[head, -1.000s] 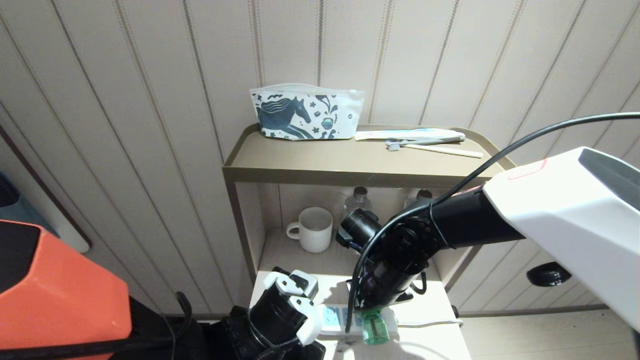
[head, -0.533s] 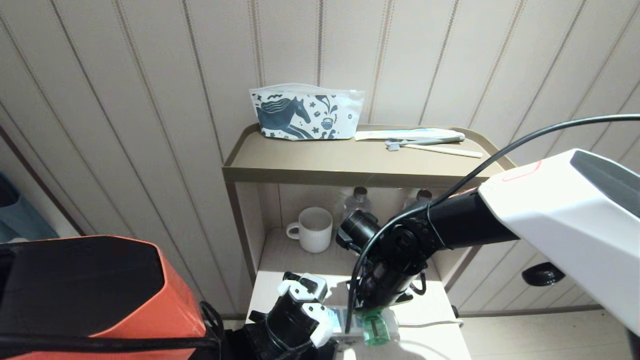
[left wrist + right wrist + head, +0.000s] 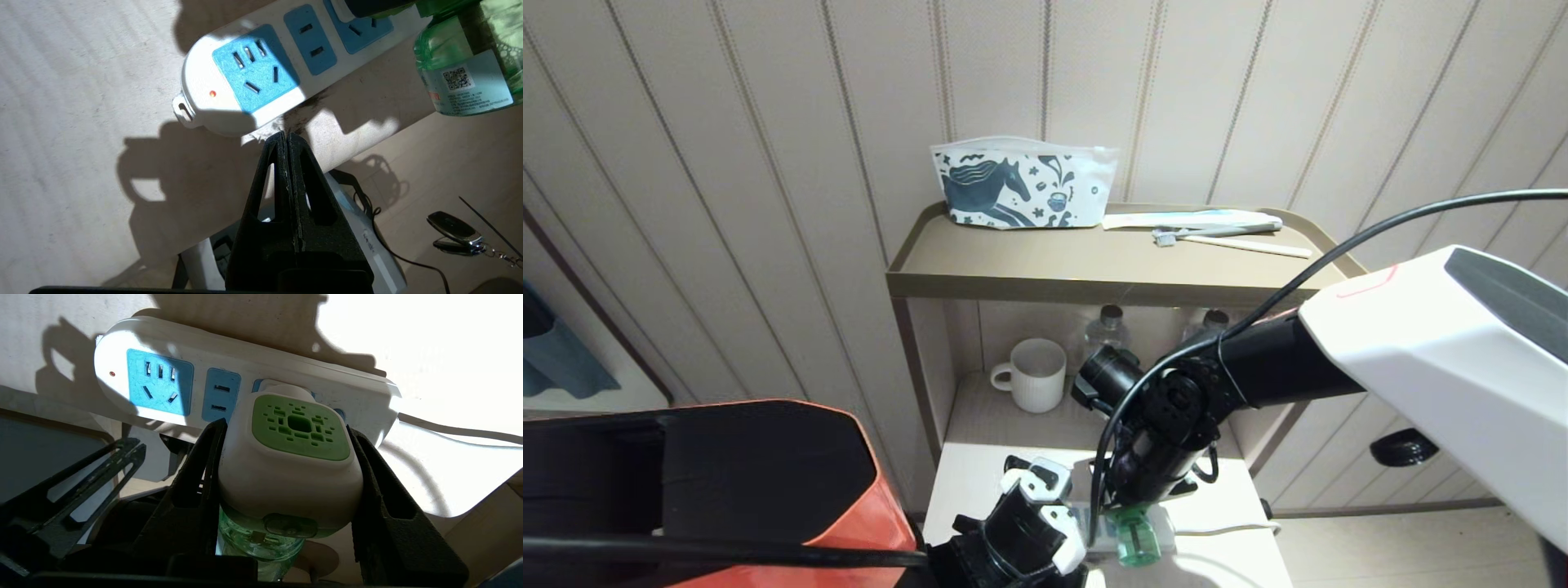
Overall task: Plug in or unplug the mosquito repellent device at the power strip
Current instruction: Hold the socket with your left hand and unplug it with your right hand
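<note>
right claw (image 3: 286, 490): clamped on both sides of the mosquito repellent device (image 3: 290, 465), fingers (image 3: 192, 498) flat against the white head; lower centre of head view.
device: seated at the third socket face of the power strip (image 3: 171, 355), green bottle hanging over the counter (image 3: 980, 482) edge; whether the prongs are fully home is hidden.
strip: lies along the near counter edge, bottom centre of head view; red indicator lit at the free end, cord running off to the right.
left claw (image 3: 288, 136): pressed together, tip just beside the strip's near edge by the first socket; contact not clear.
risk 1: strip lifting or sliding with the device on a pull, cause: nothing visibly pinning it down.
risk 2: strip tipping off the counter, cause: sits right at the edge with the bottle overhanging.
risk 3: bent prongs, cause: angled pull instead of straight out.
risk 4: head slipping from the grip, cause: smooth rounded shell.
</note>
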Controlling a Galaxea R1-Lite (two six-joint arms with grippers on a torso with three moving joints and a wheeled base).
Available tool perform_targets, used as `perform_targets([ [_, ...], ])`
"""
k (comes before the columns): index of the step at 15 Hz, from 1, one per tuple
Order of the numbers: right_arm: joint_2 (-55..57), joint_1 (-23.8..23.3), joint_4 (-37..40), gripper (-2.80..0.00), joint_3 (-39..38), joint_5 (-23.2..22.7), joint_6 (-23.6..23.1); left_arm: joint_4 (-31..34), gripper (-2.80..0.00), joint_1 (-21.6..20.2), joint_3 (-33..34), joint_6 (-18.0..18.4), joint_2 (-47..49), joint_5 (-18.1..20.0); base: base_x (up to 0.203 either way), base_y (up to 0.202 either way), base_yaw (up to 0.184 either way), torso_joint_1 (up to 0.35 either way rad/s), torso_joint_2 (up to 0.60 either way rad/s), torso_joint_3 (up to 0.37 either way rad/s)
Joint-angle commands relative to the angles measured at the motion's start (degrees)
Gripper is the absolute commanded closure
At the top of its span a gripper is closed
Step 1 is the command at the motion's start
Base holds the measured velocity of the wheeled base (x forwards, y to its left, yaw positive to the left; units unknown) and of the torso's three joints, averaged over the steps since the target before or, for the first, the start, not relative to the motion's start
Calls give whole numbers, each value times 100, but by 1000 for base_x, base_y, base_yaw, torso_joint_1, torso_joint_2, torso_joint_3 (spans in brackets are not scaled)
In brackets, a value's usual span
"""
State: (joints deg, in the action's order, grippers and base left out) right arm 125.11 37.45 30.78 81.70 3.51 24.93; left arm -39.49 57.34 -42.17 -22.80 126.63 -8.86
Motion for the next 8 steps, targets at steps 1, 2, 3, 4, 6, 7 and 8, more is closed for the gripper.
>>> perform_targets([
  [1,-27,-18,24,0,-57,6,-24,-23,0,88,-72,-10,71,-14,0,0,0,0,0,0],
  [2,-48,-10,24,0,-93,9,-41,-23,0,155,-90,-6,-7,-19,0,0,0,0,0,0],
  [3,-59,4,31,0,-147,16,-61,-13,0,161,-96,11,-51,-29,0,0,0,0,0,0],
  [4,-90,2,44,0,-180,12,-121,12,0,162,-94,21,-88,-37,0,0,0,0,0,0],
  [6,-110,-1,24,0,-304,18,-181,38,0,163,-63,30,-165,-54,0,0,0,0,0,0],
  [7,-110,-9,32,0,-329,18,-189,47,0,155,-63,30,-182,-54,0,0,0,0,0,0],
  [8,-113,-10,30,0,-335,18,-191,42,0,160,-57,30,-182,-54,0,0,0,0,0,0],
])
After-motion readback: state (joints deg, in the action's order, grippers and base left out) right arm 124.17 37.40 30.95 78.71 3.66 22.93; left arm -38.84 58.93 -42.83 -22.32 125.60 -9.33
